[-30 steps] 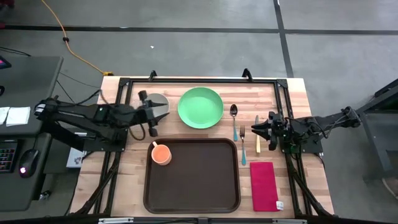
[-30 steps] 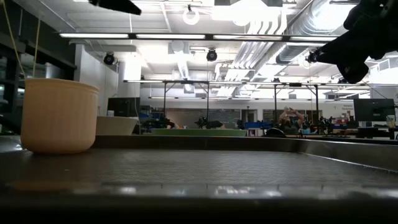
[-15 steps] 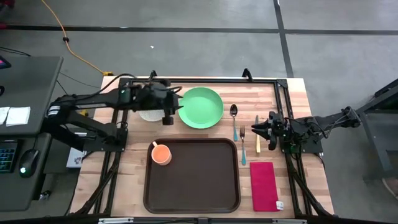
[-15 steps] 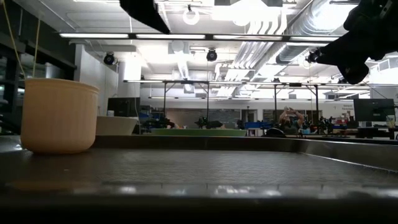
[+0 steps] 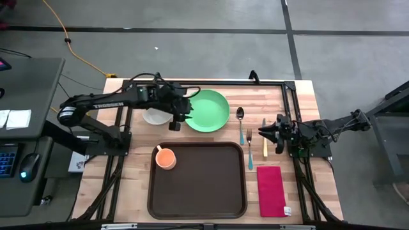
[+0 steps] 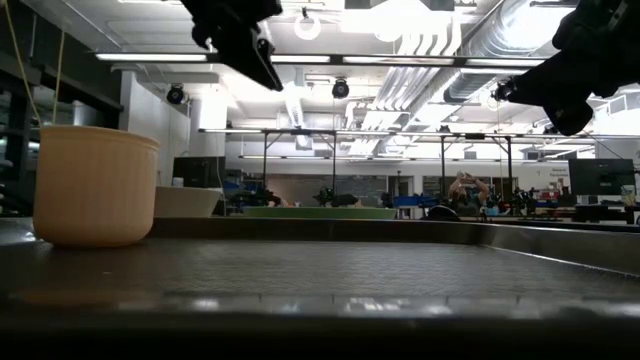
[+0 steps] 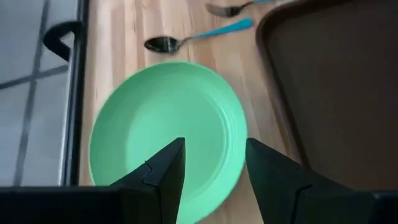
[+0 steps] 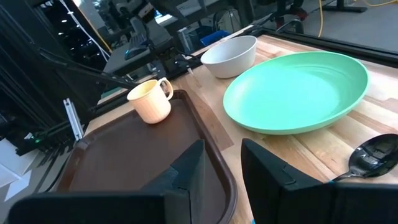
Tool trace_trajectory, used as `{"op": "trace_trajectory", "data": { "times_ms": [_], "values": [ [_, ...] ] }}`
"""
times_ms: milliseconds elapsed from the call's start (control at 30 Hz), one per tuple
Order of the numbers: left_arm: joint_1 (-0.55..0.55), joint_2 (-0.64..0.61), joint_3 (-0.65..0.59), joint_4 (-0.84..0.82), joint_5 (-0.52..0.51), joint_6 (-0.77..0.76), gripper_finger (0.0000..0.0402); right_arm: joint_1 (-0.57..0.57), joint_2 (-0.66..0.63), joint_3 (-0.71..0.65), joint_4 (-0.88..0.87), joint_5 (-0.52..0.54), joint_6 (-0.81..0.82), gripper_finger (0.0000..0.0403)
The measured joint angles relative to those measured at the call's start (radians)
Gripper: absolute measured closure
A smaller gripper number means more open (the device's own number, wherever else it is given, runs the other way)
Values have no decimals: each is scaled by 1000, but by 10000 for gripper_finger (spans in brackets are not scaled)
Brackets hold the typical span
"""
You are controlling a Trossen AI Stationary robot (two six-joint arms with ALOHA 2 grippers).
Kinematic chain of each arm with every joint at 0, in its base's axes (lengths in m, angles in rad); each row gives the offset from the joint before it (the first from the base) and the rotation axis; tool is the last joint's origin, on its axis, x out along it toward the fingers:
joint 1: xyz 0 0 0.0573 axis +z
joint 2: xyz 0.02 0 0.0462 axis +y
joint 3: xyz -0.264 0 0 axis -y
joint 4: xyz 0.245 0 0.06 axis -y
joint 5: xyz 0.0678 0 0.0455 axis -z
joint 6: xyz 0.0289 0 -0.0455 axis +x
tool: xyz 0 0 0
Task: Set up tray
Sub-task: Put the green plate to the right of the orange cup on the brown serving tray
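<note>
The left gripper (image 5: pixel 181 115) hangs over the near edge of the green plate (image 5: pixel 206 110), its fingers (image 7: pixel 163 171) partly open and holding nothing. In the left wrist view the plate's rim sits right between the two fingers, so the step in hand looks like a grasp on the plate. To do it well, the gripper should come down so one finger goes inside the rim and the other outside, then close on the rim; the plate's lip is shallow, so a slanted approach would likely serve better than a vertical one.

Just behind the gripper lies the white bowl (image 5: pixel 156 116), close enough that the arm could brush it. Beyond the plate are the spoon (image 5: pixel 240 121) and fork (image 5: pixel 249 150). The tray (image 5: pixel 198 180) lies on the gripper's other side, nearer the table's front, with an orange cup (image 5: pixel 165 157) in its corner.

Far across, the right gripper (image 5: pixel 263 133) waits above the cutlery, fingers parted, apparently empty.
</note>
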Motion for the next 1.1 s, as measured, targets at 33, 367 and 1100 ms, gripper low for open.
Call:
{"op": "trace_trajectory", "data": {
  "times_ms": [33, 367, 1100],
  "values": [
    [1, 11, 0, -12, 3, 0, 202, 0, 0, 0, 0, 4, 0, 320],
    [-15, 173, -2, -26, 91, 49, 202, 0, 0, 0, -1, 34, 3, 320],
    [-68, 373, -1, 1, 54, 105, 202, 0, 0, 0, -2, 35, 22, 320]
  ]
}}
